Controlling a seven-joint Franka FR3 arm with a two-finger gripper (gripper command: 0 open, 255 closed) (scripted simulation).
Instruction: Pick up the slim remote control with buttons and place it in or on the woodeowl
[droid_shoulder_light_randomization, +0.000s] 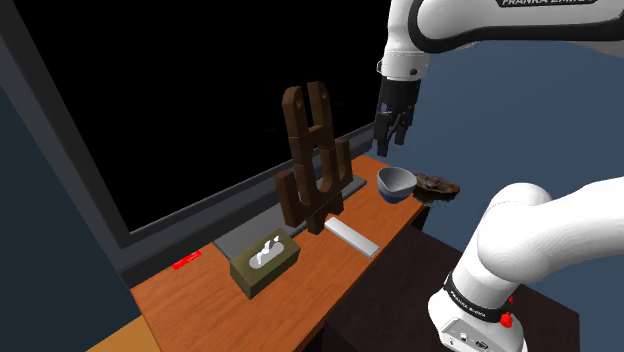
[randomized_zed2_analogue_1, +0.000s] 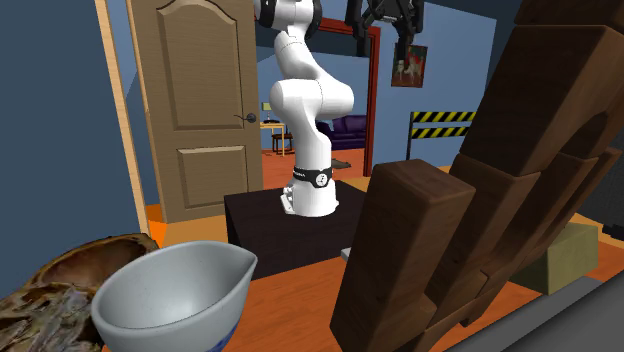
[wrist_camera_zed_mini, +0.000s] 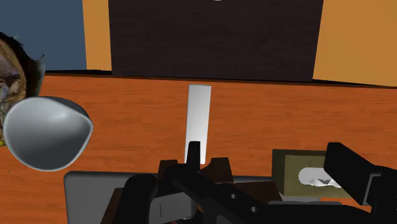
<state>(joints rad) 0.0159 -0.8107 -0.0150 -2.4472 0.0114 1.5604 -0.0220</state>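
Inspection, approach stage.

1. My gripper (droid_shoulder_light_randomization: 391, 138) hangs high above the table (droid_shoulder_light_randomization: 200, 300), its 2 fingers spread and empty. I judge the height deliberate: it keeps me clear of the tall dark wooden block sculpture (droid_shoulder_light_randomization: 312, 160), which stands just beside my line of descent.
2. The slim remote control (wrist_camera_zed_mini: 198, 124), drawn plain pale grey, lies flat on the table well below me. In the wrist view its long axis runs straight away from my fingers. That alignment suits a pinch across its narrow width; no buttons are discernible.
3. The rough brown wooden bowl (droid_shoulder_light_randomization: 438, 185), which I take to be the destination, sits near and below me, touching or just beyond the spouted grey bowl (droid_shoulder_light_randomization: 396, 183). I judge the carry must pass over that grey bowl.
4. A tissue box (droid_shoulder_light_randomization: 265, 262) lies to the right of the remote control's near end in the wrist view, apart from it, and is no obstruction.

Status: grasp not yet begun.
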